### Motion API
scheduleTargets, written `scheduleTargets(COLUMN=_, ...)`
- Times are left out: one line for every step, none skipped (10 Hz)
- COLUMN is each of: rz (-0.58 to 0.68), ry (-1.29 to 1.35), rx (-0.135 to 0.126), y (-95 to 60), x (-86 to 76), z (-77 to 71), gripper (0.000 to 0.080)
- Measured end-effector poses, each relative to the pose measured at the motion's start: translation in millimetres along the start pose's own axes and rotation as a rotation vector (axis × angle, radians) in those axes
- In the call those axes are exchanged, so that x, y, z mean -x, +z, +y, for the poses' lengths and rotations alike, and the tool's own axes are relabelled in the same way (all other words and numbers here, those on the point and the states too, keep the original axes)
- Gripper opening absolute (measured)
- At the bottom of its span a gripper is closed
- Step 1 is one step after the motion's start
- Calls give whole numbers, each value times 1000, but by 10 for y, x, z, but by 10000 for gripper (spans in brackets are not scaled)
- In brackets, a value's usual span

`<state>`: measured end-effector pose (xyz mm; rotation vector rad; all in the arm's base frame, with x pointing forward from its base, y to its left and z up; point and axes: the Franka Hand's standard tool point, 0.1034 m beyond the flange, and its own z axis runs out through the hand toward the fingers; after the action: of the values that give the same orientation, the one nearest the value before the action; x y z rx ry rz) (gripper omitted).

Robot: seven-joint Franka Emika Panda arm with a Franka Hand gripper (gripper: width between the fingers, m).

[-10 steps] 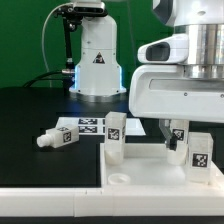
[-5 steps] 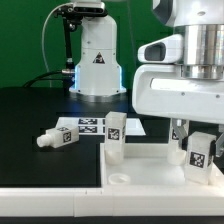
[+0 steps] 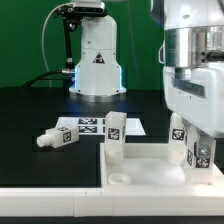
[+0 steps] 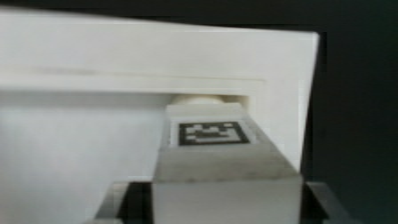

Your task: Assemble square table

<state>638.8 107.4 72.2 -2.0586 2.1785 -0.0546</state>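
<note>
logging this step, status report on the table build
Gripper shut on upright leg at table top corner. Two more legs stand at other corners. Loose leg lies on black table. Nothing seen blocking.

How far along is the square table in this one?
Done: two upright legs stand at corners of the tabletop. In hand: the gripper has its jaws closed on a third leg, upright at another corner. Left: a loose leg lies on the black table.
</note>
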Motion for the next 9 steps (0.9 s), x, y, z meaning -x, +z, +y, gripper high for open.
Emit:
scheduleTargets(rz=-1, ry=33, rx=0, y=1, x=-1, z=1, gripper=284)
scheduleTargets(rz=-1, ry=33, rx=1, y=1, x=-2, z=2, gripper=284)
scheduleTargets(rz=12, ry=-87, rx=3, y=-2, x=6, z=1, gripper=285)
scheduleTargets(rz=29, ry=-243, rx=10, y=9, x=33, z=20, gripper=285)
scheduleTargets(rz=32, ry=-407, rx=9, y=17, x=38, z=26, gripper=443)
scheduleTargets(rz=38, ry=-629, rx=15, y=13, x=63, z=29, gripper=571)
scheduleTargets(rz=37, ry=-691, rx=17, y=18, x=63, z=32, gripper=571)
scheduleTargets(rz=36, ry=-772, rx=19, y=22, x=53, z=33, gripper=633)
scheduleTargets(rz=36, ry=-836, rx=21, y=25, x=51, z=34, gripper=645)
